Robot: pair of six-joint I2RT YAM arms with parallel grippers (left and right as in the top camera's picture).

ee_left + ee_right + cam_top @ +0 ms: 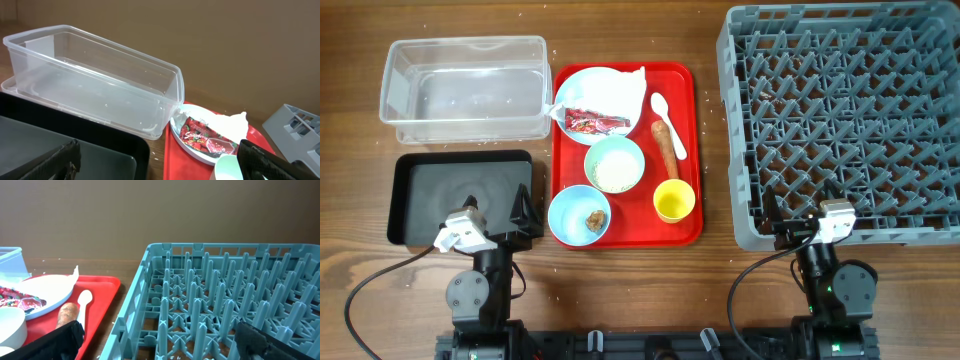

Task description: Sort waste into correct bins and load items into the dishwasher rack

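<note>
— What do we log on the left?

— Item 1: tub (465, 95), clear, far rear, nothing in it that we can see. Item 2: black tray (425, 195), just in front of it, likewise bare. Over that tray's near right part hovers the left gripper (498, 210), fingers spread wide and holding nothing. We judge it waits by the 2 bins because waste goes there.

— And the middle?

— Item 3: red tray (557, 160), set between bins and rack, carrying 10 entries. At the rear is the plate (582, 85), pale blue, with the wrapper (592, 122) lying shiny red on it and the napkin (625, 90) crumpled over its right side. To the right is the spoon (667, 120), white, bowl end rearward. The stick (666, 150), orange, lies alongside it; whether they touch, we cannot tell. In the centre is the green bowl (588, 165), upright, holding rice (616, 172). At front left is the blue bowl (555, 215), upright, with 1 brown lump (595, 220) inside. At front right is the cup (674, 200), yellow, upright.

— Sorted?

— Not yet, we judge; both bowls need emptying before racking.

— The right?

— Item 4: rack (732, 130), grey, pegs upright, no dish in it. The right gripper (802, 205) hangs over its near edge, fingers wide and empty. We judge it is stationed there for loading.
</note>
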